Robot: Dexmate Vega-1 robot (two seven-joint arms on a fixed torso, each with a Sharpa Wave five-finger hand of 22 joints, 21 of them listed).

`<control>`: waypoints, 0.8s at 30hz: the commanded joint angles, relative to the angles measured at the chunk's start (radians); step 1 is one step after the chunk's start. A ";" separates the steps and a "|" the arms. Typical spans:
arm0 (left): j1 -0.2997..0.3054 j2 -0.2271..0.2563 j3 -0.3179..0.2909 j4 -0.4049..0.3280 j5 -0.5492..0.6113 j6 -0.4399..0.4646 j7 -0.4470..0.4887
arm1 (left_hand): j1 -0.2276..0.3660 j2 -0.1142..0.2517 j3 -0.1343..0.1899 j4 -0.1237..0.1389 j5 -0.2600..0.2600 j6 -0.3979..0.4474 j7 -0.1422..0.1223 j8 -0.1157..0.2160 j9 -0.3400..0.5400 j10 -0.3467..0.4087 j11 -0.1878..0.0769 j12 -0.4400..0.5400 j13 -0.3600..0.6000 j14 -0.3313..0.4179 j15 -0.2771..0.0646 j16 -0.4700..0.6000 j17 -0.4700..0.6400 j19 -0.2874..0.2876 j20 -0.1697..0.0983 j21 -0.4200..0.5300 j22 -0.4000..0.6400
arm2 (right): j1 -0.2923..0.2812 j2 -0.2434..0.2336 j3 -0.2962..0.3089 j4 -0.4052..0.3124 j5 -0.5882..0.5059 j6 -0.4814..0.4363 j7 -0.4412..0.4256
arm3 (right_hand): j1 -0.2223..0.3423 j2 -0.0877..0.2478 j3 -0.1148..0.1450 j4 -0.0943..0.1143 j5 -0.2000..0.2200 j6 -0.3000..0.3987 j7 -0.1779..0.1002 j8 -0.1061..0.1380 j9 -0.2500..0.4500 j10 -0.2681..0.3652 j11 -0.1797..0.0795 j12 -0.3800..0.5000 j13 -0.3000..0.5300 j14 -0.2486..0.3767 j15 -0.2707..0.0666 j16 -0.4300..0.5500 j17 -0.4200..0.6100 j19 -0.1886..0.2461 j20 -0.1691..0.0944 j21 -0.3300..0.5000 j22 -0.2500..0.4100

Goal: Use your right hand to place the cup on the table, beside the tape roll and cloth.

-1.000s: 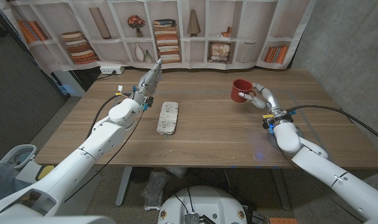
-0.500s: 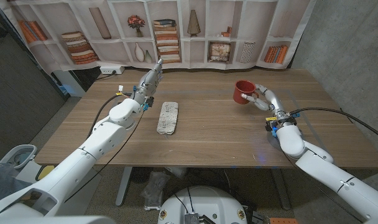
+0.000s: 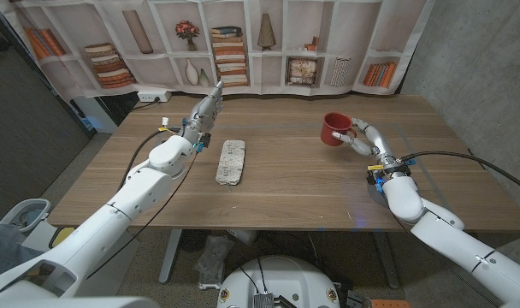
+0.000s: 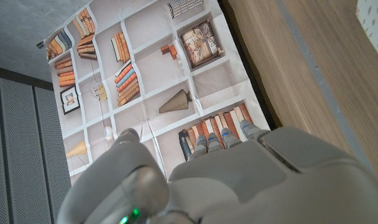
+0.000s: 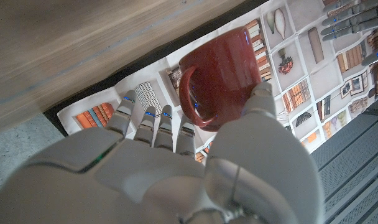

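Overhead, from the head view, a red cup [image 3: 334, 129] is seen clamped in the right hand [image 3: 361, 137] above the worktop [image 3: 294, 184], well apart from the folded cloth [image 3: 230, 162]; no tape roll can be made out. Placement is judged still to be done. The left hand [image 3: 205, 111] is raised, fingers together, holding nothing.

Right wrist view: the grip at the cup's handle [image 5: 190, 99] is shown close.

Left wrist view: straight fingers [image 4: 223, 138] are shown.

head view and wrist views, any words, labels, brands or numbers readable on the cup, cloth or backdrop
None readable.
Red cup, held by the right hand: plain, no print shows.
Cloth: patterned, no lettering legible.
Bookshelf backdrop: printed book spines too small and blurred to read.
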 commanded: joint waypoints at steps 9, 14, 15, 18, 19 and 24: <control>-0.030 0.008 0.000 0.003 0.003 0.020 -0.009 | 0.002 0.012 -0.002 0.001 0.003 0.000 0.001 0.001 0.006 0.002 0.003 -0.001 0.003 -0.025 0.001 -0.003 0.002 -0.067 -0.003 -0.006 0.004 | -0.069 0.003 0.033 -0.029 -0.014 0.041 -0.018 | 0.086 0.087 0.019 0.006 -0.003 0.137 -0.129 0.007 0.111 0.010 -0.009 -0.001 0.002 -0.001 -0.001 0.003 0.002 -0.007 0.003 0.006 0.003; -0.043 0.008 0.004 0.007 0.007 0.023 -0.014 | 0.003 0.012 -0.003 0.001 0.003 0.000 -0.001 0.001 0.006 0.003 0.006 -0.001 0.003 -0.025 0.001 -0.003 0.002 -0.067 -0.002 -0.007 0.004 | -0.085 0.005 0.042 -0.034 -0.024 0.061 -0.027 | 0.087 0.086 0.020 0.006 -0.004 0.140 -0.130 0.008 0.112 0.012 -0.009 -0.001 0.002 -0.001 -0.002 0.003 0.002 -0.007 0.003 0.006 0.003; -0.046 0.007 0.005 0.008 0.008 0.023 -0.014 | 0.003 0.012 -0.003 0.001 0.003 0.000 0.000 0.001 0.006 0.003 0.005 -0.001 0.003 -0.025 0.001 -0.003 0.002 -0.067 -0.002 -0.007 0.004 | -0.088 0.004 0.043 -0.035 -0.026 0.063 -0.027 | 0.087 0.086 0.021 0.006 -0.004 0.141 -0.130 0.008 0.113 0.012 -0.008 -0.001 0.002 -0.001 -0.002 0.003 0.002 -0.007 0.003 0.006 0.003; -0.054 0.005 0.010 0.013 0.010 0.026 -0.019 | 0.003 0.013 -0.003 0.001 0.002 0.000 -0.001 0.000 0.006 0.003 0.006 -0.001 0.004 -0.025 0.001 -0.003 0.002 -0.067 -0.002 -0.008 0.004 | -0.098 0.003 0.049 -0.042 -0.031 0.069 -0.027 | 0.088 0.087 0.021 0.006 -0.005 0.141 -0.128 0.007 0.114 0.012 -0.008 -0.002 0.002 0.000 -0.004 0.004 0.002 -0.007 0.003 0.006 0.003; -0.056 0.004 0.011 0.015 0.010 0.027 -0.019 | 0.003 0.013 -0.003 0.001 0.002 -0.001 -0.001 0.000 0.006 0.002 0.004 -0.001 0.004 -0.024 0.001 -0.003 0.002 -0.067 -0.002 -0.008 0.004 | -0.100 0.004 0.051 -0.043 -0.033 0.070 -0.028 | 0.088 0.087 0.021 0.006 -0.005 0.141 -0.129 0.007 0.114 0.011 -0.009 -0.002 0.002 0.001 -0.004 0.004 0.002 -0.007 0.003 0.007 0.003; -0.065 -0.001 0.016 0.022 0.012 0.027 -0.024 | 0.004 0.014 -0.004 0.000 0.002 -0.001 -0.001 0.000 0.006 0.003 0.004 -0.001 0.004 -0.024 0.000 -0.003 0.002 -0.066 -0.002 -0.009 0.004 | -0.116 0.001 0.060 -0.053 -0.035 0.074 -0.021 | 0.089 0.087 0.022 0.006 -0.006 0.145 -0.129 0.008 0.115 0.015 -0.010 -0.001 0.002 0.004 -0.007 0.005 0.002 -0.006 0.002 0.007 0.003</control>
